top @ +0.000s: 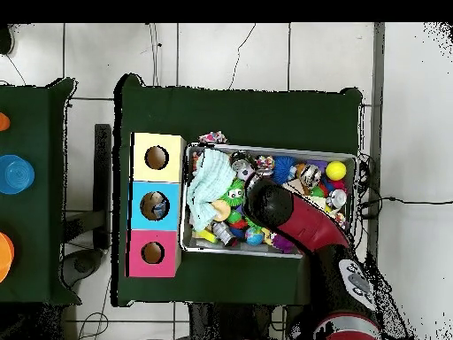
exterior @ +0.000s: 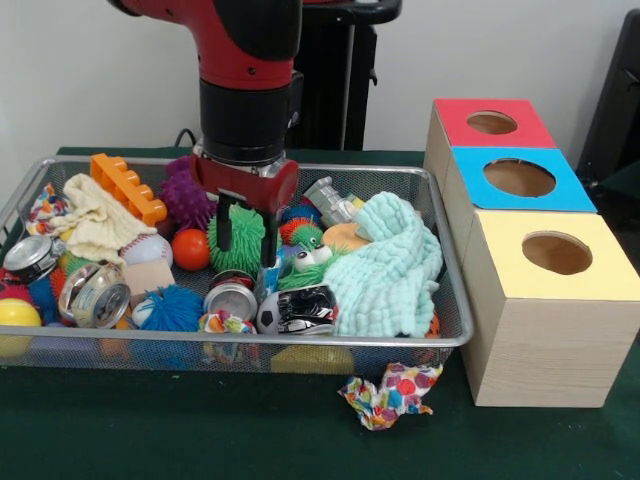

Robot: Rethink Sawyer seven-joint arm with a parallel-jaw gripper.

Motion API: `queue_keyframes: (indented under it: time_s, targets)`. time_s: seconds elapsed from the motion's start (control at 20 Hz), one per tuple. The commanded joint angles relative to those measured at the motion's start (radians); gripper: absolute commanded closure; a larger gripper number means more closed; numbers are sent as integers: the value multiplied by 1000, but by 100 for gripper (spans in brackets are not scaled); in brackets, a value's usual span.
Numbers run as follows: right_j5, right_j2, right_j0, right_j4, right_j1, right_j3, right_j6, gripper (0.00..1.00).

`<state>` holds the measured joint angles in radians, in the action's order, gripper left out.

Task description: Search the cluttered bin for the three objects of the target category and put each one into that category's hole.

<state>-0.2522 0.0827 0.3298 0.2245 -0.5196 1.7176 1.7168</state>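
Observation:
The wire-mesh bin is full of mixed toys; it also shows in the overhead view. My gripper hangs open in the bin's middle, its dark fingers on either side of a green spiky ball. One see-through plastic bottle lies at the bin's far side, just right of the gripper. I see no other bottles. The red-topped box with its round hole stands farthest back in the row of boxes. In the overhead view the hole sits lower left and my arm hides the gripper.
A blue-topped box and a yellow-topped box stand beside the bin. A mint cloth fills the bin's right end. Silver cans, an orange brick and balls lie at its left. A spotted cloth lies on the table.

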Motion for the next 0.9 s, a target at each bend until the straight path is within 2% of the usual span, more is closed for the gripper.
queue_keyframes:
  time_s: [0.05,0.15,0.4,0.65,0.7,0.8,0.85,0.9]
  targets:
    - [-65,-94,18,11,10,26,140,0]
    - [-73,-128,36,-2,-5,32,106,0]
    - [-74,-152,37,13,-56,70,125,0]
    - [-47,-237,99,12,-74,115,107,0]
    - [-59,-223,83,15,-83,115,120,0]
    - [-120,-106,-29,31,-106,96,203,0]
    - [-154,-24,-106,42,-100,74,265,0]
    - [-165,7,-134,50,-96,67,290,0]
